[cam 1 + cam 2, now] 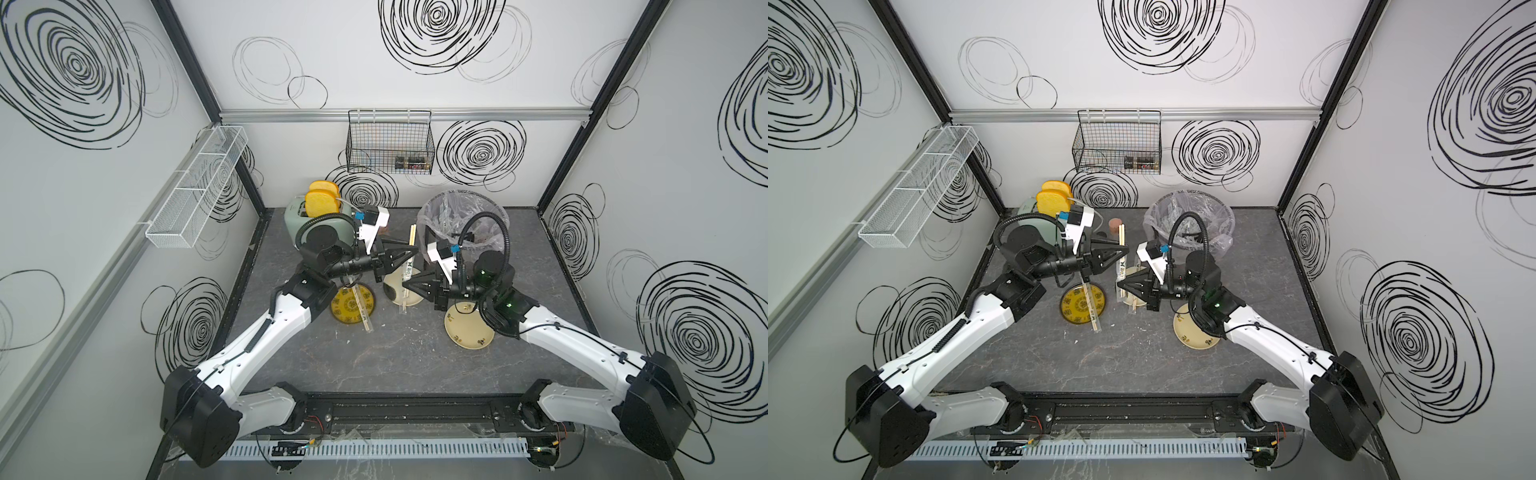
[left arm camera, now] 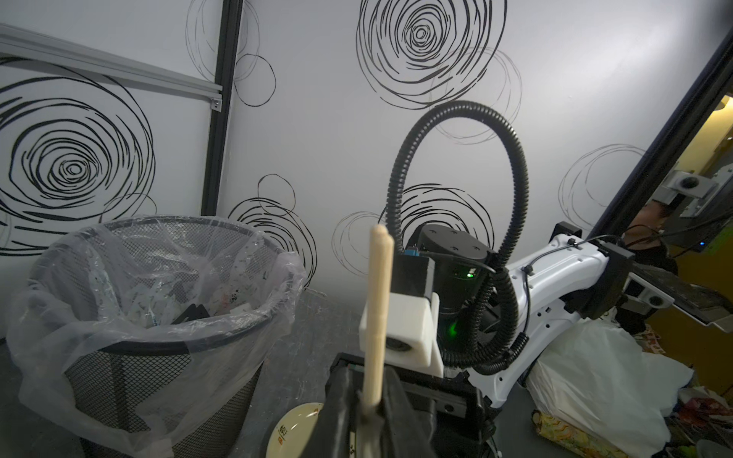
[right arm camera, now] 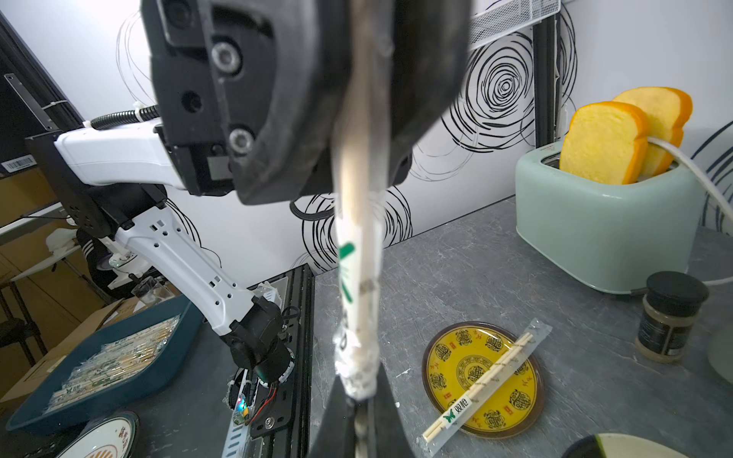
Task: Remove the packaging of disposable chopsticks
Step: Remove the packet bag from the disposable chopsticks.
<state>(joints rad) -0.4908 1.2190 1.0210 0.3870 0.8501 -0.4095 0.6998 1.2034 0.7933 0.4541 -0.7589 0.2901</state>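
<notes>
- The left gripper (image 2: 369,408) is still closing on one pair of chopsticks (image 2: 380,309). Bare wood tips can be seen poking out past it.
- The right gripper (image 3: 359,408) is closed on the other end, where the clear wrapper (image 3: 349,277) is bunched up.
- The pair is held up in the air between the two grippers, above a white plate (image 1: 417,296).
- The step in hand looks like pulling the wrapper off. It seems only part way off.
- Next, the left gripper should finish closing on the sticks, before any pull to slide the wrapper free.
- The bin (image 2: 166,343) is near, so the wrapper could be dropped there.
- Another wrapped pair (image 3: 486,376) is lying across the yellow plate (image 3: 515,408), not opened yet.
</notes>
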